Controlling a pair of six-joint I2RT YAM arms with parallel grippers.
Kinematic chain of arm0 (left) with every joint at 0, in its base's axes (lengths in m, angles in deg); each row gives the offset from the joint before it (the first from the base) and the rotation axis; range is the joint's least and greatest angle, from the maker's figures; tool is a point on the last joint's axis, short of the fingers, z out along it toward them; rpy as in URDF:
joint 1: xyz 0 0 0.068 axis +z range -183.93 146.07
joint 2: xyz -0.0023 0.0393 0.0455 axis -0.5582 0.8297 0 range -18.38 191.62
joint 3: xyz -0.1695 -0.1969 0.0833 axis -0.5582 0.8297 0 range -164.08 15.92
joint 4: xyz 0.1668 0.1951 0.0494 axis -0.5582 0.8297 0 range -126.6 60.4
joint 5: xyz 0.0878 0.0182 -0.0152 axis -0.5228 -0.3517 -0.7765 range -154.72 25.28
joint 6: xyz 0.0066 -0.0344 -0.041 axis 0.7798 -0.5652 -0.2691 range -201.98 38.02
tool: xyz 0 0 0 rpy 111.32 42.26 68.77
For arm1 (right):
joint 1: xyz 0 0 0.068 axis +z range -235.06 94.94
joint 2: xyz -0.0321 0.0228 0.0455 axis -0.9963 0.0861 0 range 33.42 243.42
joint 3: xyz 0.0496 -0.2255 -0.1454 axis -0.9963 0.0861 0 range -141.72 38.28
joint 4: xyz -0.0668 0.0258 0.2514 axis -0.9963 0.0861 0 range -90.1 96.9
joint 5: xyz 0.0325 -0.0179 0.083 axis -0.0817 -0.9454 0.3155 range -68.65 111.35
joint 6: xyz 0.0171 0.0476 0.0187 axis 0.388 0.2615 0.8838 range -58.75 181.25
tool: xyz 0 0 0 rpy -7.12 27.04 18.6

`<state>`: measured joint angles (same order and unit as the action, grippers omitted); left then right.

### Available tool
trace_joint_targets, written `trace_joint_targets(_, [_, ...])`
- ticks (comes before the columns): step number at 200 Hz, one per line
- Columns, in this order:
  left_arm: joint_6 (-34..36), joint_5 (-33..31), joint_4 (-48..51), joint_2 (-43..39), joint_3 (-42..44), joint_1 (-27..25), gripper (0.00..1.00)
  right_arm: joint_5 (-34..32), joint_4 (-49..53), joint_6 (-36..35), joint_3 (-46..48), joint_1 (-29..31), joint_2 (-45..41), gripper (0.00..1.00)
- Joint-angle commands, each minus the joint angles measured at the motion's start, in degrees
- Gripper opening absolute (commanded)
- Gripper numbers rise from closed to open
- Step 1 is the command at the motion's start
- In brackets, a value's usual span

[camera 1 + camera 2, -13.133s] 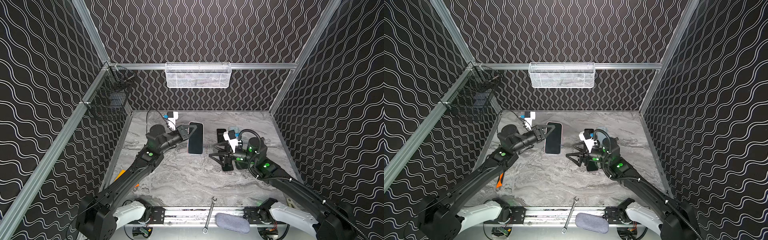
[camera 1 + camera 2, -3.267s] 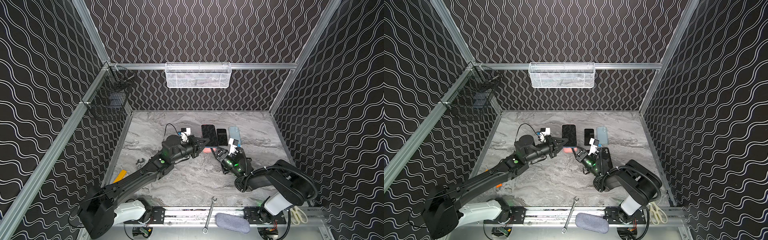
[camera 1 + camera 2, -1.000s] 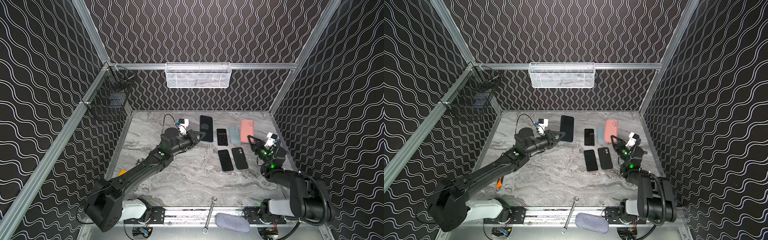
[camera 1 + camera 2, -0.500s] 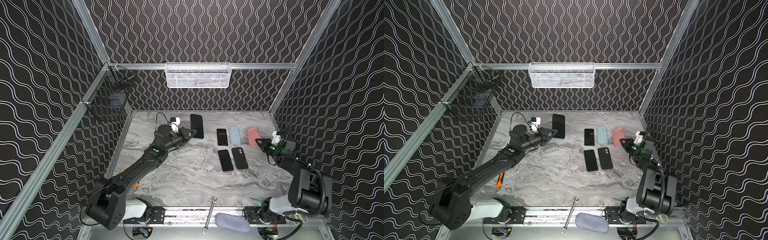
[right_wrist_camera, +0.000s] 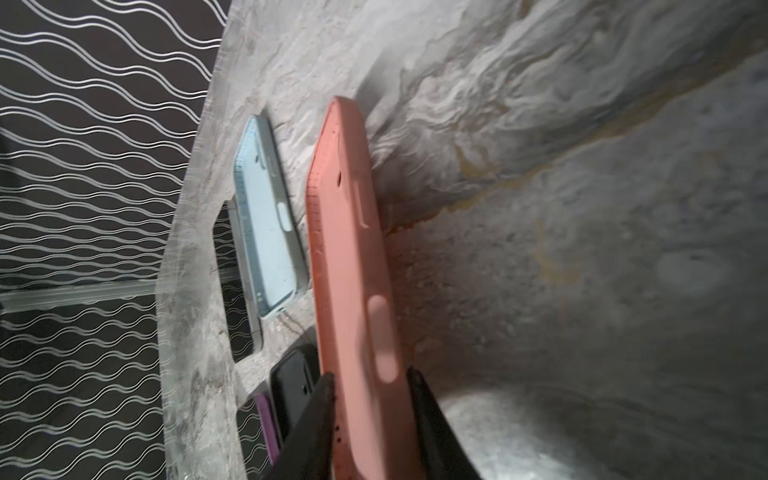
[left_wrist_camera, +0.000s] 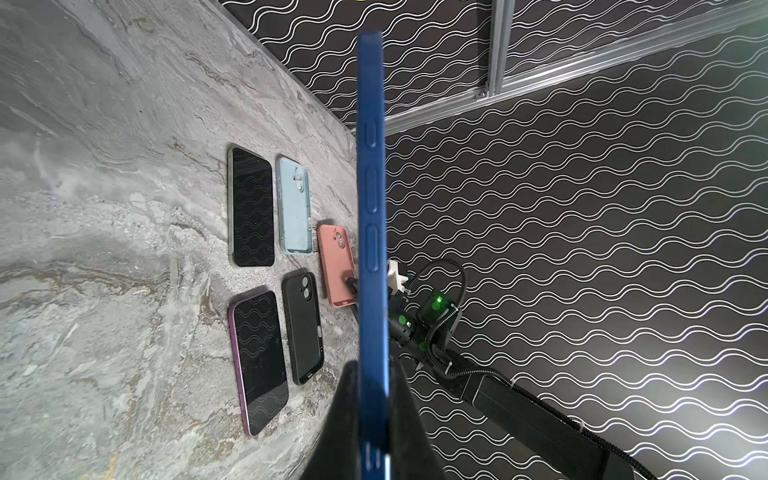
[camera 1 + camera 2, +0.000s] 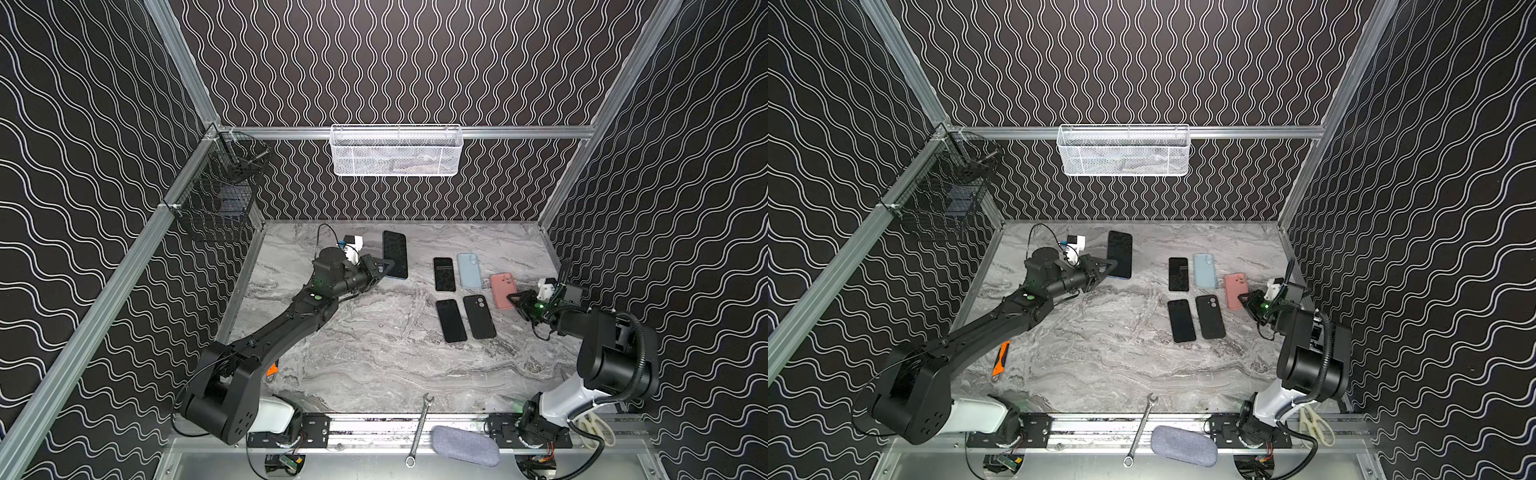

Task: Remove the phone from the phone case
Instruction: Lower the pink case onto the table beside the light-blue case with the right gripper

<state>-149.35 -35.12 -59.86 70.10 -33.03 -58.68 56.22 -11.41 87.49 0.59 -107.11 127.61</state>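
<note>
The left hand (image 7: 387, 267) is clamped on the blue-cased phone (image 7: 395, 249). The right hand (image 5: 370, 376) straddles the pink case (image 5: 349, 270); I cannot tell whether it is gripping.

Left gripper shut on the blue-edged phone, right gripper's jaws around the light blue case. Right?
Not quite. The right gripper has its jaws either side of the pink case, as the right wrist view shows. The left gripper is shut on the blue-edged phone, as you said.
</note>
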Motion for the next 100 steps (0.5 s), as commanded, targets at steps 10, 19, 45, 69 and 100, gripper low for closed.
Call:
trace_joint_targets(10, [0.31, 0.22, -4.37, 0.38, -0.47, 0.14, 0.00, -2.27, 1.01, -1.46, -1.31, -0.68, 1.40, 0.35])
trace_joint_targets(19, [0.30, -0.20, -4.29, 0.50, -0.21, 0.12, 0.00, -2.80, 1.43, -1.78, -1.59, -0.72, 1.68, 0.36])
trace_joint_targets(45, [0.14, 0.50, -4.58, 1.05, -0.47, 0.09, 0.00, -5.71, 1.51, -1.38, -1.12, -0.81, 0.79, 0.43])
trace_joint_targets(69, [0.12, -0.19, -4.49, 1.10, -0.14, 0.07, 0.00, -6.90, 1.74, -1.02, -0.25, -0.79, -0.94, 0.52])
trace_joint_targets(100, [0.46, 0.20, -4.49, 1.42, -0.19, 0.10, 0.00, -12.22, 3.23, -1.53, 0.78, -0.78, -4.47, 0.68])
